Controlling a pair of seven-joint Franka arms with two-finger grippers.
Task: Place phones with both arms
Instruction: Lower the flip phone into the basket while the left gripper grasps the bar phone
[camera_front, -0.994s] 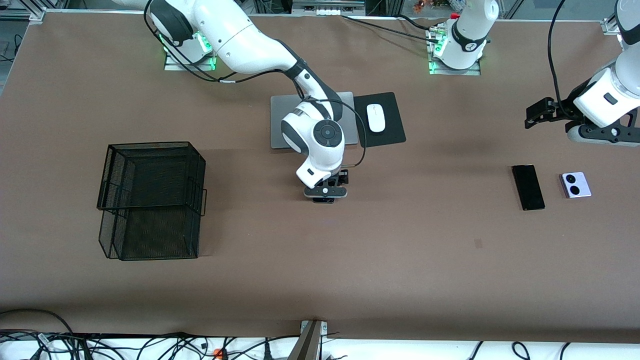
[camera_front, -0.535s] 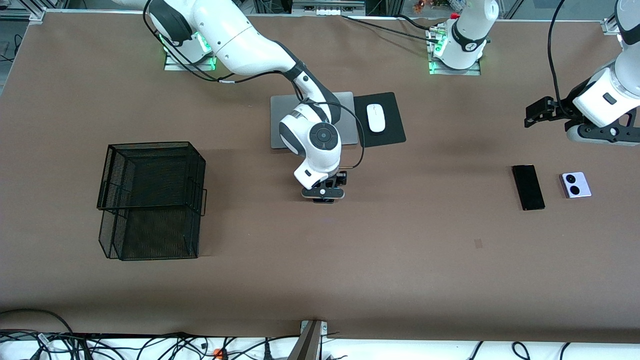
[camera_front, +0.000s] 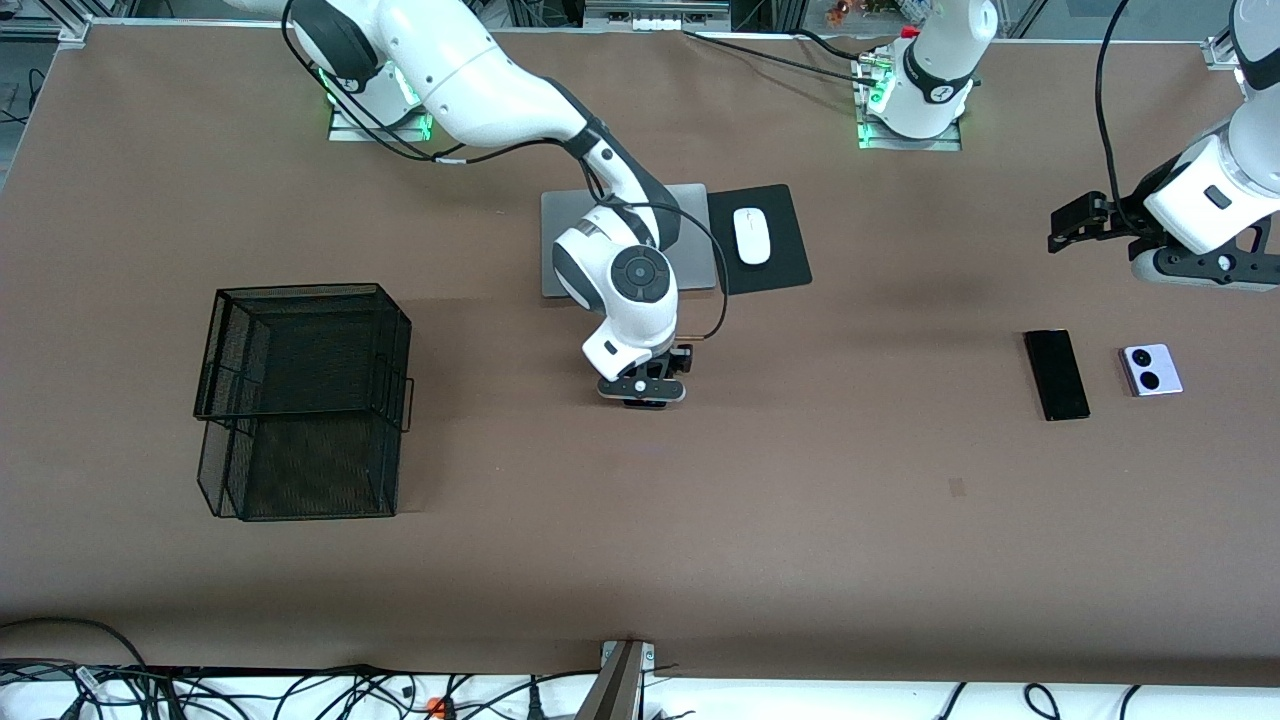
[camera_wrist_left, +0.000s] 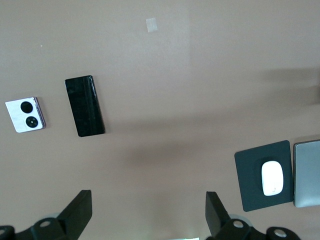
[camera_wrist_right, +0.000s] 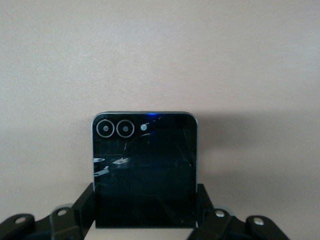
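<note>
My right gripper (camera_front: 645, 396) is shut on the small black folded phone (camera_wrist_right: 145, 165), which fills the space between its fingers (camera_wrist_right: 84, 202) in the right wrist view. It holds the phone low over the middle of the table. The long slim black phone (camera_front: 1056, 374) and the lilac-white phone (camera_front: 1151, 369) with two black lenses lie side by side on the table toward the left arm's end. Both also show in the left wrist view, the slim one (camera_wrist_left: 85, 106) and the lilac one (camera_wrist_left: 25, 114). My left gripper (camera_front: 1065, 225) is open and empty, up in the air over the table by these two phones.
A black wire basket (camera_front: 300, 400) stands toward the right arm's end. A grey closed laptop (camera_front: 560, 255) and a black mouse pad (camera_front: 775, 265) with a white mouse (camera_front: 752, 235) lie near the arms' bases. Cables run along the front edge.
My right gripper has moved a little toward the basket with the black folded phone in it. The left arm has barely moved.
</note>
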